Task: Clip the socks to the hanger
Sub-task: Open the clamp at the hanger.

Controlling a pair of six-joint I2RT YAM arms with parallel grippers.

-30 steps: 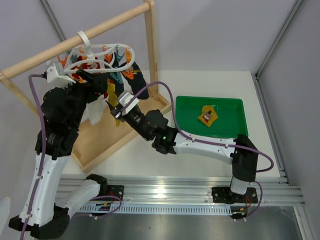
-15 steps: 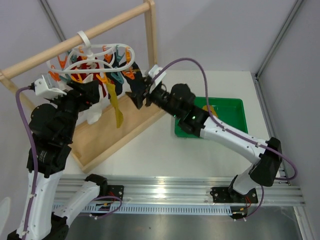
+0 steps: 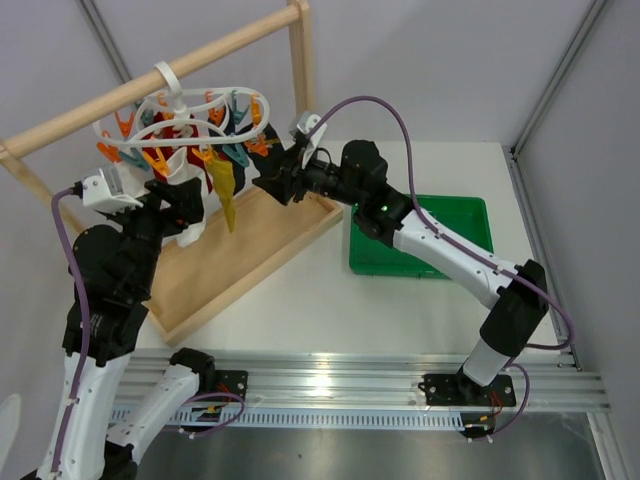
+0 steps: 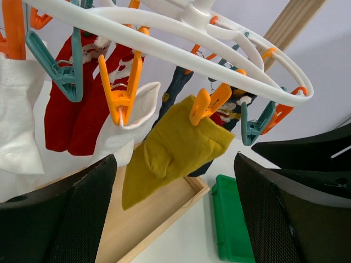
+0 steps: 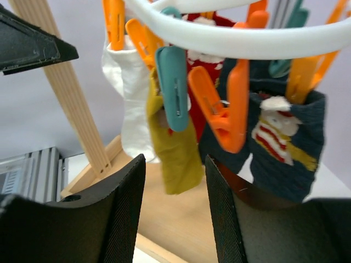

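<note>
The white hanger (image 3: pixel 195 112) hangs by its hook from the wooden bar. One mustard sock (image 3: pixel 226 192) hangs from an orange peg (image 4: pixel 211 103), and it also shows in the left wrist view (image 4: pixel 167 150) and in the right wrist view (image 5: pixel 174 150). A white sock (image 4: pixel 141 112) hangs from another orange peg, and a second white sock (image 4: pixel 16 129) hangs at the far left. My left gripper (image 3: pixel 182 200) is open and empty below the hanger's left side (image 4: pixel 174 175). My right gripper (image 3: pixel 268 185) is open and empty at the hanger's right side (image 5: pixel 175 170), just short of the mustard sock. The second mustard sock is hidden.
Red socks (image 4: pixel 71 109) and a dark navy sock (image 5: pixel 279 148) also hang on the hanger. The wooden rack's tray base (image 3: pixel 245 255) lies under it, with its upright post (image 3: pixel 302 75) behind my right gripper. A green tray (image 3: pixel 460 225) sits to the right, partly covered by my right arm.
My right arm has shifted a little at the hanger's right side. My left arm has shifted a little at the hanger's left side. The mustard sock now hangs free from its peg.
</note>
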